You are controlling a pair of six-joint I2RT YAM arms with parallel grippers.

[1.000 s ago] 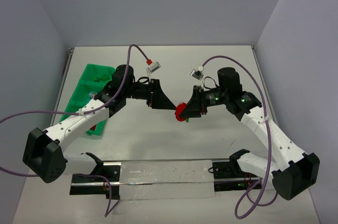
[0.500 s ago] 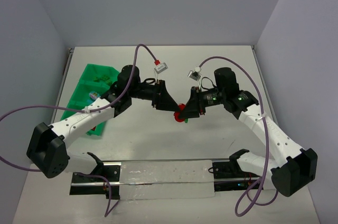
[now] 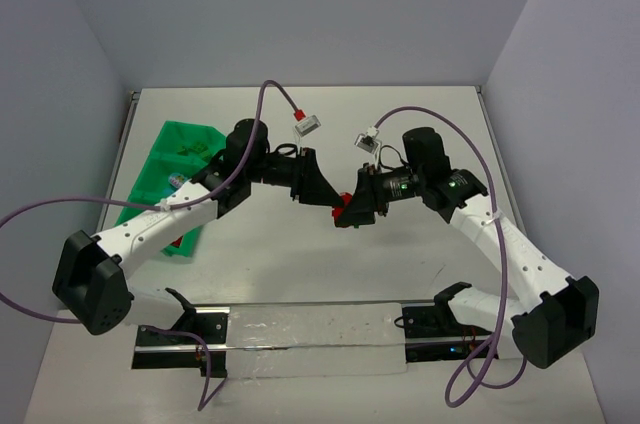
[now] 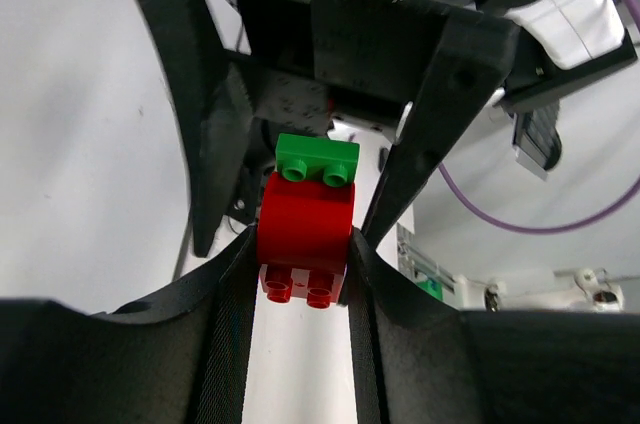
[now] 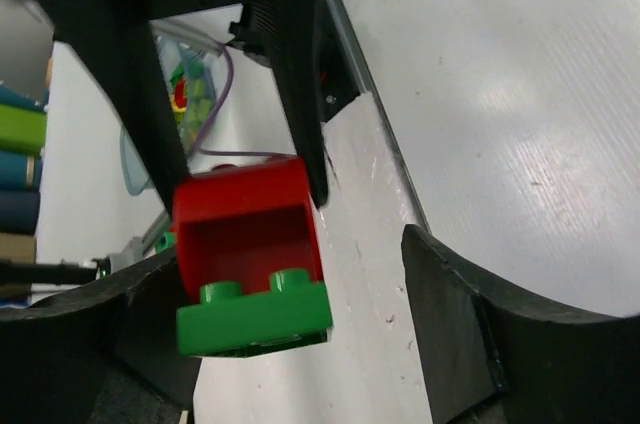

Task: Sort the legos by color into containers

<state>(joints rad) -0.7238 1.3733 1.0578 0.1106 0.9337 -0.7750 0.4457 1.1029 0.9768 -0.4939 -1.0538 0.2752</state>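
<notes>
A red brick (image 4: 305,229) with a green brick (image 4: 318,159) stuck on one end hangs above the table's middle (image 3: 340,210). My left gripper (image 4: 303,256) is shut on the red brick's sides. The right gripper (image 5: 290,334) faces it from the other side and stands open. Its left finger lies close against the green brick (image 5: 255,316), and a wide gap separates the red brick (image 5: 245,214) from its right finger. The containers, a bright green tray (image 3: 160,169), lie at the far left, well away from both grippers.
A small pale brick (image 3: 176,181) sits in the tray, and something red (image 3: 178,242) shows at its near end. A metal rail with a clear sheet (image 3: 320,329) runs along the near edge. Purple cables loop from both arms.
My left gripper has reached right and closed on the red brick. The right gripper, shut on the bricks a second ago, has opened. The bricks have barely moved.
</notes>
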